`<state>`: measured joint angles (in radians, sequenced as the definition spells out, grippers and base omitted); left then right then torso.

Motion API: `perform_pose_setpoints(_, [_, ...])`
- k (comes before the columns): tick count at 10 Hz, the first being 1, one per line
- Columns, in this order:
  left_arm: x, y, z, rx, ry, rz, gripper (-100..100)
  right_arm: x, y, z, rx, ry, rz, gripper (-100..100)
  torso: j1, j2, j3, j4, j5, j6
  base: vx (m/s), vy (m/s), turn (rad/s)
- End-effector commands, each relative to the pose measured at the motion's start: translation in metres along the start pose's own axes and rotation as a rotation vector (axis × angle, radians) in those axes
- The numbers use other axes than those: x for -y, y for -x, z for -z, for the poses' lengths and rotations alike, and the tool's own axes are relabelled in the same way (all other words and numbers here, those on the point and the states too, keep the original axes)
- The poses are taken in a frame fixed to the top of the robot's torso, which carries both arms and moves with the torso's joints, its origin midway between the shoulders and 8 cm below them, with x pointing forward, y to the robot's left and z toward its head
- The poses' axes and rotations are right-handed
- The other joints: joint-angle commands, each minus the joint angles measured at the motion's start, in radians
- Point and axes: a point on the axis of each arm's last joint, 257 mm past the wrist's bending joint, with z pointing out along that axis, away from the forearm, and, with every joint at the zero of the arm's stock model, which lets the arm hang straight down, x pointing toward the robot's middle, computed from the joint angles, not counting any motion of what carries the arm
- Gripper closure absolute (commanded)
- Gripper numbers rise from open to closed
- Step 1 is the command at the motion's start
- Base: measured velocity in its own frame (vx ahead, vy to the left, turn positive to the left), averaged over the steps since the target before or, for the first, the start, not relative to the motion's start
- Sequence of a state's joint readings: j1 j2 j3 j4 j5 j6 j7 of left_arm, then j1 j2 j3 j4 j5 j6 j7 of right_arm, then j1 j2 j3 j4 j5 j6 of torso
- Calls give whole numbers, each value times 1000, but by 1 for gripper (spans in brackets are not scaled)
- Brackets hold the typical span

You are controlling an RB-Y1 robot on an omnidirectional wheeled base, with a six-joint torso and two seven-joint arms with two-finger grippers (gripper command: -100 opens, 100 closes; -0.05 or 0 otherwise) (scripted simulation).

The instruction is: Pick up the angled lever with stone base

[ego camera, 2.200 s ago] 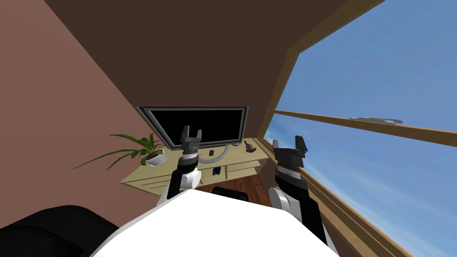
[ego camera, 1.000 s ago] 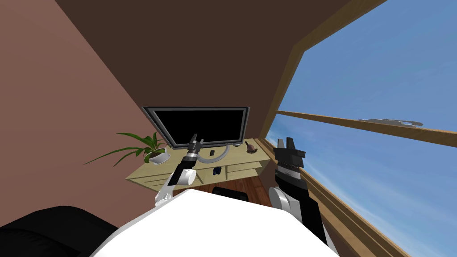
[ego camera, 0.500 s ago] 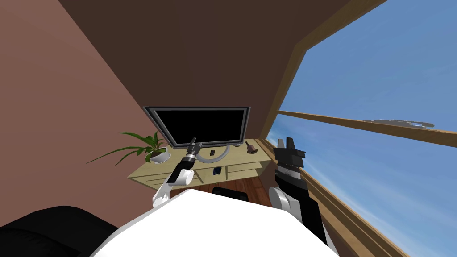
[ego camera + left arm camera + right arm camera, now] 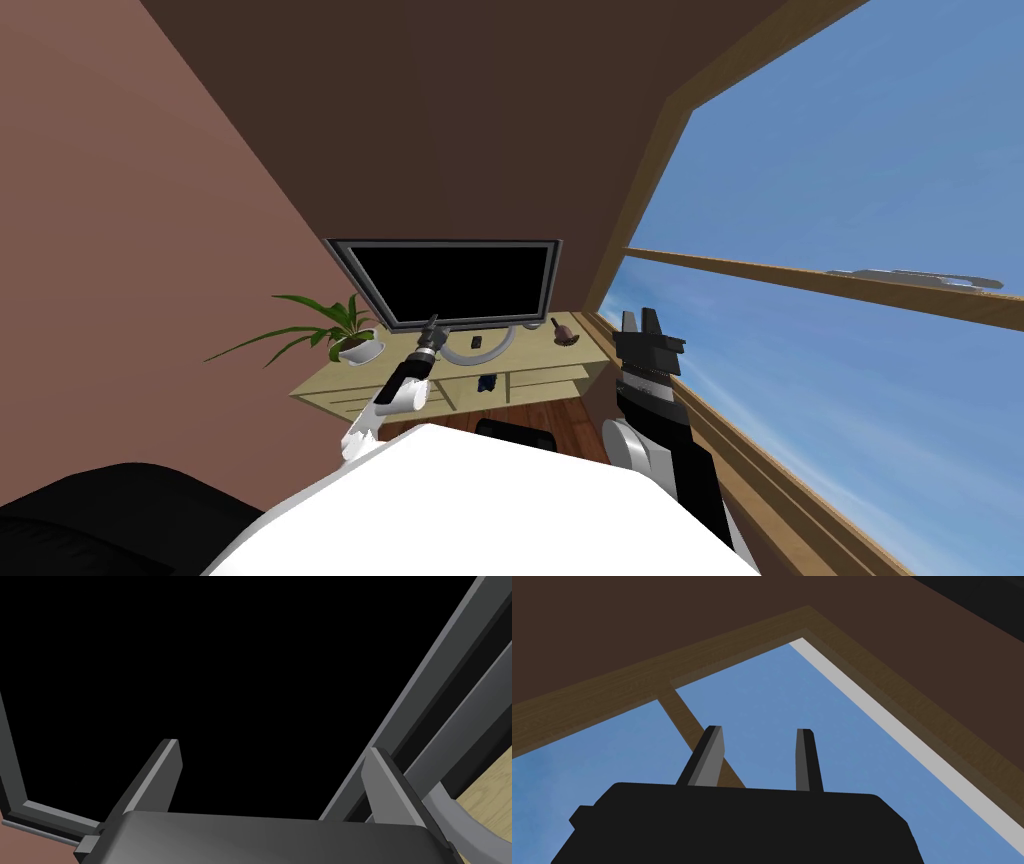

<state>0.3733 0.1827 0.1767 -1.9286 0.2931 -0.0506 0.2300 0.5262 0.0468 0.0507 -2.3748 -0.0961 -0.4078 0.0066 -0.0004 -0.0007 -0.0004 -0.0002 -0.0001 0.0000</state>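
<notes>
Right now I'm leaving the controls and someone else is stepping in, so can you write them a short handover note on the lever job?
Left tool: open, empty, stretched out over the desk, pointing at the monitor screen near its lower edge.
Right tool: open, empty, raised at my right side.
Lever: stands at the desk's right end, beside the monitor's lower right corner, well right of the left tool, untouched.
Done: left arm is out over the desk.
Left: bring a tool to the lever, close on it, lift.
</notes>
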Motion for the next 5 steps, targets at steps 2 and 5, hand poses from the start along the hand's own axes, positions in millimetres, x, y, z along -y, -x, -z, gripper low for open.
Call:
perform_pose_setpoints(2, [-30, 22, -3, 54, 89, 52, -100, 0, 0, 0, 0, 0, 0, 0, 0, 0, 0, 0, 0, 0, 9, -13, 24])
perform_pose_setpoints(5, [-67, 52, -3, 126, 195, 126, -100, 0, 0, 0, 0, 0, 0, 0, -1, 0, 0, 0, 0, 0, 14, -23, 38])
